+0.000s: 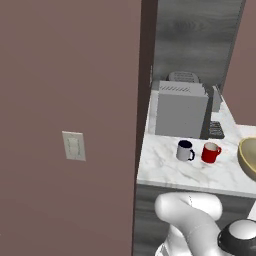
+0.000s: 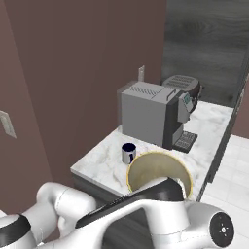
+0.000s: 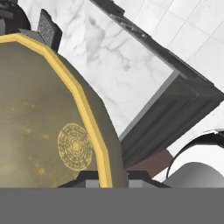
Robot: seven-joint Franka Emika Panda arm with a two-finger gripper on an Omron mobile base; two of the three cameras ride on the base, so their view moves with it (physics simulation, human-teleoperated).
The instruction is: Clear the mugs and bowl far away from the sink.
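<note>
My jaws are nearly pressed together, pinching the yellow rim of the bowl (image 3: 48,131). In the hand view the rim runs down between my two dark fingertips (image 3: 94,178) at the bottom centre, and the bowl takes up the whole left side of the frame, its tan inside showing a round patterned mark. To the right of it lies the white marble surface (image 3: 118,57), then the dark edge of the counter running diagonally, with pale floor tiles beyond at the upper right.

In the right base view the bowl (image 2: 158,168) sits low in the centre, tilted with its open side toward the camera, and my white arm crosses in front of its lower edge. I cannot tell whether it touches the surface (image 2: 102,163). The navy mug (image 2: 129,152) stands just to its left. Behind both is a grey coffee machine (image 2: 153,114).

In the left base view the bowl (image 1: 248,157) is cut by the right edge of the frame. The red mug (image 1: 211,152) and the navy mug (image 1: 185,150) stand upright side by side, close but apart, in the centre right, in front of the coffee machine (image 1: 180,110). A brown wall with a switch plate (image 1: 73,145) fills the left.
</note>
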